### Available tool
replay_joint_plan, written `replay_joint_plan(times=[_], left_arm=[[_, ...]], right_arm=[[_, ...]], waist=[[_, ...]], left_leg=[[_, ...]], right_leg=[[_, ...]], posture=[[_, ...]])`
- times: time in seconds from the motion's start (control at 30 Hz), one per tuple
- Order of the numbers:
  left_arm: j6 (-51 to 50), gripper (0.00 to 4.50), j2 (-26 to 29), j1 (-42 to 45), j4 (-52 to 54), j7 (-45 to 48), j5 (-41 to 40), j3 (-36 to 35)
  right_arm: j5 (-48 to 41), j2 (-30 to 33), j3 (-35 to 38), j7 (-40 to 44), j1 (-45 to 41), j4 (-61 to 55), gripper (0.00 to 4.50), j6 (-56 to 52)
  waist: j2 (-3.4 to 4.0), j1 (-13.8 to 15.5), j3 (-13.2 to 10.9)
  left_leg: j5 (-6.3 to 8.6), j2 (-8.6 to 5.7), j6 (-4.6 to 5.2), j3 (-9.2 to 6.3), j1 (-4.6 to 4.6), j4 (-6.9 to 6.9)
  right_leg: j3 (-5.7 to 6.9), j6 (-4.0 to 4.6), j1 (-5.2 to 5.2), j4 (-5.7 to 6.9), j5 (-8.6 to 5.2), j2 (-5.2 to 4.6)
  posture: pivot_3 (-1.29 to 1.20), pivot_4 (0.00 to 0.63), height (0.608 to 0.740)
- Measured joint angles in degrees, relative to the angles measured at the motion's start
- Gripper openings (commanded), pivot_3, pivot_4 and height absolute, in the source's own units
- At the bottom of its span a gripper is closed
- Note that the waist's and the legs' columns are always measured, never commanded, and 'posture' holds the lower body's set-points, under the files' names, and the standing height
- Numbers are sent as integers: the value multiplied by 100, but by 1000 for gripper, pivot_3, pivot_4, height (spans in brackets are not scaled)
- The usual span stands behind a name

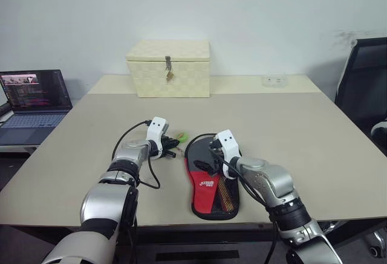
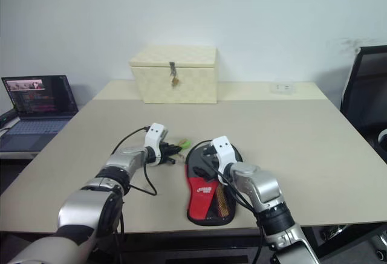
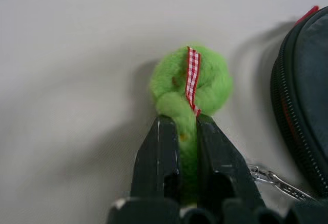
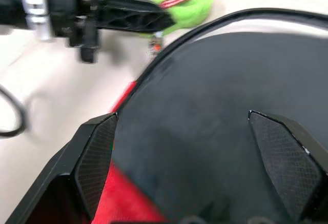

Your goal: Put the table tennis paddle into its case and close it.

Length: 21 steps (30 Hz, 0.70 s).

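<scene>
Green plush zipper charm (image 3: 190, 83): pinched in left gripper (image 3: 187, 126), presumably for zipping the case (image 1: 208, 182); right gripper (image 4: 205, 147) spread wide, bracing case.

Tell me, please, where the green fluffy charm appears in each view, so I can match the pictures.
Left eye view: green charm just past the left gripper, left of the case.
Right eye view: charm in the same spot, beside the case's round end.
Left wrist view: centre, charm pinched between the fingers.
Right wrist view: charm near the top, beyond the case's edge.
Shared landmark: the case's zipper edge.
</scene>
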State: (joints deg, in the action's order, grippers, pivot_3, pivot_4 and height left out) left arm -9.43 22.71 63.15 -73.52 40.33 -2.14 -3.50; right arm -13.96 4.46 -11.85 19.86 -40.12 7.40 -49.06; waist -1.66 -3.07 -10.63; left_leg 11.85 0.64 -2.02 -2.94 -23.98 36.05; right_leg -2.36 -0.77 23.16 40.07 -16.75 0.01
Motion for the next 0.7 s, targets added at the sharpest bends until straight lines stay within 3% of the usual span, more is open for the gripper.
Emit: replay_joint_plan(times=[0.27, 0.7], left_arm=[[446, 45, -103, 138, -134, -611, 570, 386], [1462, 45, -952, 1087, -563, -1727, 2067, 1364]], right_arm=[[218, 284, -296, 390, 169, -63, 4500, 202], [385, 682, -675, 516, 833, -1275, 4500, -363]], waist=[[-9, -10, 14], [-22, 3, 24]], left_leg=[[0, -3, 0, -3, 12, 5], [0, -12, -1, 1, 9, 1]], right_leg=[[0, -3, -12, 8, 1, 1], [-2, -7, -13, -3, 2, 5]], posture=[[0, 150, 740], [0, 150, 740]])
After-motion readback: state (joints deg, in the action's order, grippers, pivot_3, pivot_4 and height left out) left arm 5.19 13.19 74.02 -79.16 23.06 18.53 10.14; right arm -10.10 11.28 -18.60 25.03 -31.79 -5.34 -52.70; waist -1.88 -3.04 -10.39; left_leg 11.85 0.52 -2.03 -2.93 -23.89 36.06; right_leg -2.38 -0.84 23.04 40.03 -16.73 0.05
